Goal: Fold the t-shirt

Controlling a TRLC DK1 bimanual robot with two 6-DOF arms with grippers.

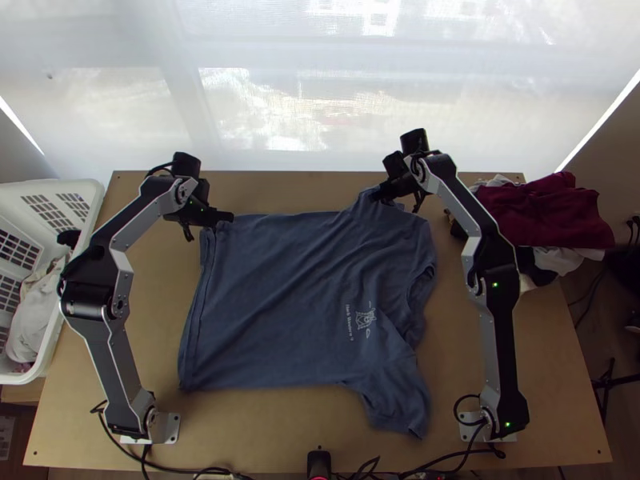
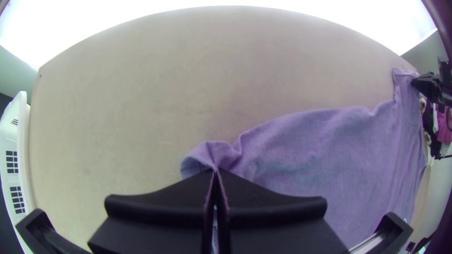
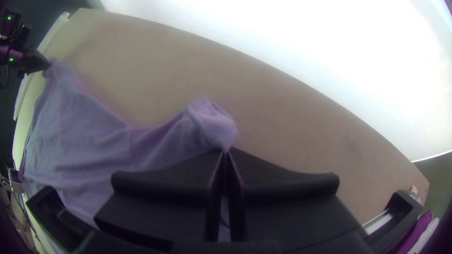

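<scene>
Blue short-sleeved fabric t-shirt (image 1: 280,296) lies spread across the middle of the light brown wooden table (image 1: 144,320), hem to the left, neck opening to the right. Small white print (image 1: 364,320) faces up on the right part of the shirt, nearer the near side. Body mostly flat, some creases toward the neck. Near sleeve (image 1: 400,400) angles out to the near right. Edges doubled along the hem side.

Left gripper (image 1: 230,217): clenched on the shirt's far left hem corner; its black flat fingers (image 2: 165,197) meet at the tips with the cloth gathered between them. Right gripper (image 1: 378,194): clenched too, pinching the end of the far sleeve (image 1: 370,206), cloth bunched a little at the tips. Both grippers sit over the far side of the table, well apart, far edge of the shirt running between them.

Off to my left, white plastic slotted basket (image 1: 60,186) beside the table, pale crumpled cloth (image 1: 32,320) in it. Far right corner: heap with dark red crumpled cloth (image 1: 552,208) on top, white cloth (image 1: 570,262) poking out under it.
</scene>
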